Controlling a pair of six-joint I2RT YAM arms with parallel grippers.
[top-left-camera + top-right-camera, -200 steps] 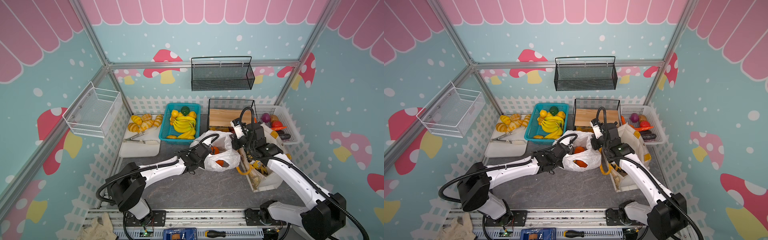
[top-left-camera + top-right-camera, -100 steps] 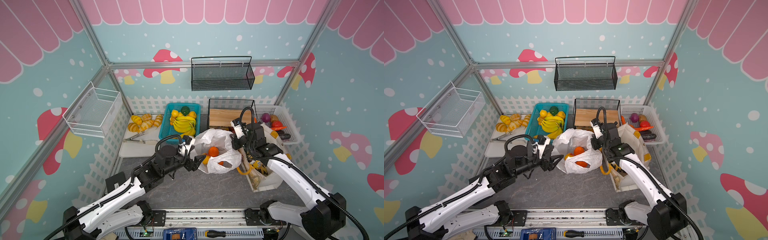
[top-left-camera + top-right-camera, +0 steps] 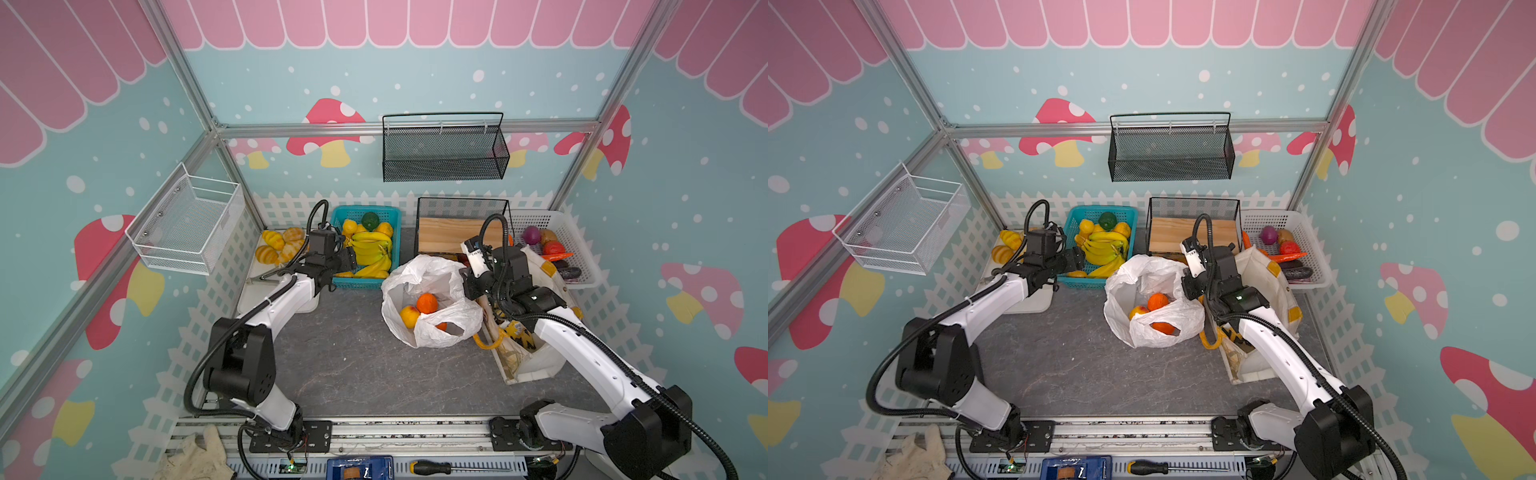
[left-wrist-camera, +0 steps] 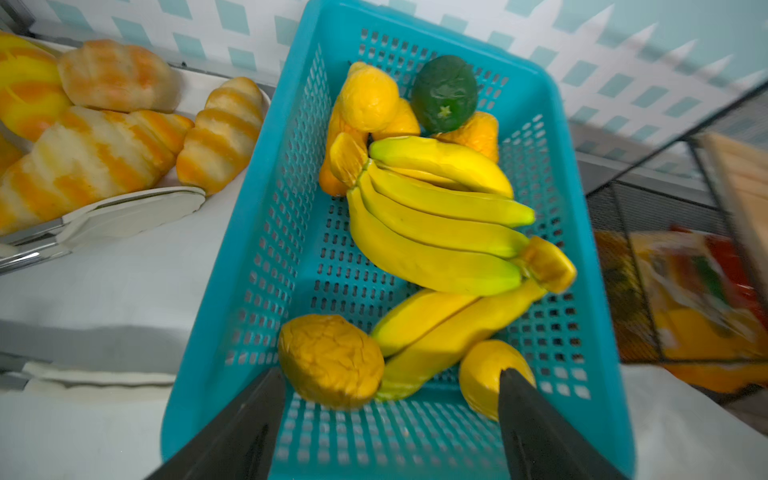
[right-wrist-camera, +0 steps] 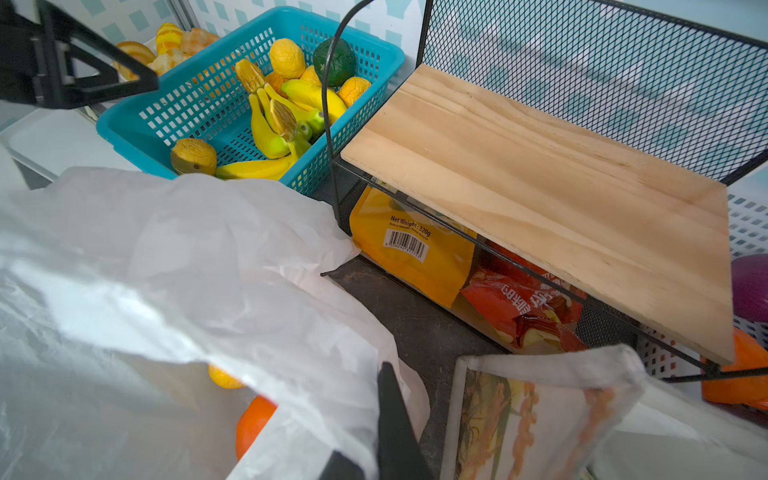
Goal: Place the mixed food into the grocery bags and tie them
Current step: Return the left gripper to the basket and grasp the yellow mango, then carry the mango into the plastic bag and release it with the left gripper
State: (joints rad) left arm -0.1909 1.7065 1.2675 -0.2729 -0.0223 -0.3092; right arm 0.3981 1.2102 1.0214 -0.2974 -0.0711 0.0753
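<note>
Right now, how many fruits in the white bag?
3 seen: an orange, a yellowish fruit beside it, a second orange half covered by the white bag. More may be hidden.

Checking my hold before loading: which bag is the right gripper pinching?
The white plastic bag holding oranges; the right gripper is shut on its rim. The cream canvas tote beside it is not gripped.

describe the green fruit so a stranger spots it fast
Find the teal basket by the back fence, left of the black wire rack. At its far end, behind the bananas, sits the green fruit: the only dark green piece among yellow and orange.
</note>
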